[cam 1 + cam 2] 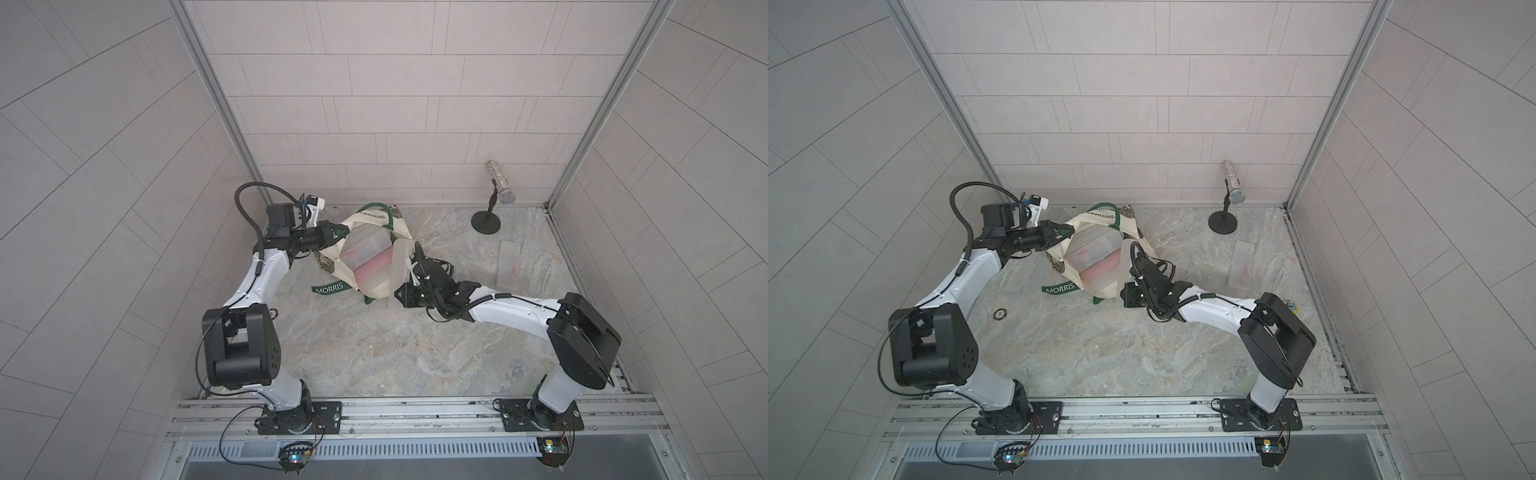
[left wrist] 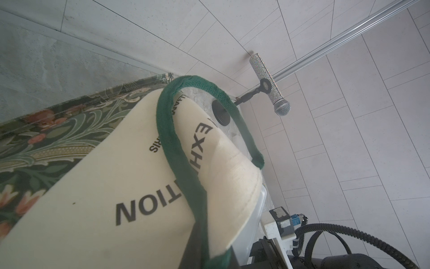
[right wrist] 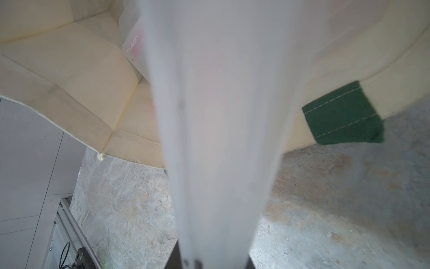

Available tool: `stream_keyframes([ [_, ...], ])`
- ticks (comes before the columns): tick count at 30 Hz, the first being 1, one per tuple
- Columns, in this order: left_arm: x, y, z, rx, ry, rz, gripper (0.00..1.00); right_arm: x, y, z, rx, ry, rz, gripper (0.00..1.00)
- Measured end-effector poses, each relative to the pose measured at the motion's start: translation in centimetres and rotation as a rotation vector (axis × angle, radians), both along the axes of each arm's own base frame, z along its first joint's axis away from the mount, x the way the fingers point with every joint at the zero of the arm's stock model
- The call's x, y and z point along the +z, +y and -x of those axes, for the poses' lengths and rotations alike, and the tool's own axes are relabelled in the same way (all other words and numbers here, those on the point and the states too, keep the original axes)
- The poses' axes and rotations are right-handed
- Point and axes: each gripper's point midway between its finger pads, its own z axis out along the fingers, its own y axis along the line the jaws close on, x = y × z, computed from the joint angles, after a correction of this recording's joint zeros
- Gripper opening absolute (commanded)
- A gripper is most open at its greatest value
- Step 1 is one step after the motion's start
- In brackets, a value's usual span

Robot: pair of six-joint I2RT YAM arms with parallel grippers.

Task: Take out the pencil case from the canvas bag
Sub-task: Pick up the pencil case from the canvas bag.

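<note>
The cream canvas bag (image 1: pixel 330 254) (image 1: pixel 1080 219) lies on its side mid-table, mouth held wide. My left gripper (image 1: pixel 338 229) (image 1: pixel 1065 230) is shut on its rim by a dark green handle (image 2: pixel 183 167); cloth hides the jaws in the left wrist view. A frosted translucent pencil case (image 1: pixel 400 266) (image 1: pixel 1125 259) (image 3: pixel 221 116) stands on edge at the mouth's right side. My right gripper (image 1: pixel 399 293) (image 1: pixel 1126 293) (image 3: pixel 211 260) is shut on its near end. More translucent cases (image 1: pixel 365 249) with red contents lie inside the bag.
Another translucent case (image 1: pixel 509 266) (image 1: pixel 1241 264) lies flat on the table to the right. A glittery microphone (image 1: pixel 500 189) (image 2: pixel 270 83) on a black stand is at the back right by the wall. A small dark ring (image 1: pixel 999 313) lies near the left arm.
</note>
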Motion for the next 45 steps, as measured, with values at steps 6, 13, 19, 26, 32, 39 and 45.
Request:
stream_keyframes([
  [6,0.1,0.0,0.0,0.001,0.003,0.005,0.00,0.9,-0.9,1.0,0.009,-0.009,-0.003,0.00],
  [13,0.1,0.1,-0.1,0.005,0.000,0.004,0.00,1.5,-2.9,2.4,0.000,-0.009,-0.004,0.00],
  [19,0.1,0.6,-0.2,0.017,-0.001,0.003,0.00,2.7,-4.4,2.4,-0.024,-0.019,-0.017,0.00],
  [26,0.1,1.3,-0.3,0.033,-0.003,0.000,0.00,4.2,-6.7,1.8,-0.063,-0.030,-0.038,0.00],
  [32,0.2,1.8,-0.3,0.044,-0.016,-0.018,0.00,5.7,-10.5,0.2,-0.136,-0.031,-0.066,0.00],
  [39,0.2,2.3,-0.4,0.057,-0.024,-0.032,0.00,6.2,-14.5,-1.6,-0.211,-0.014,-0.090,0.00],
  [45,0.2,2.3,-0.4,0.057,-0.025,-0.032,0.00,5.5,-16.4,-2.5,-0.230,0.039,-0.081,0.00],
])
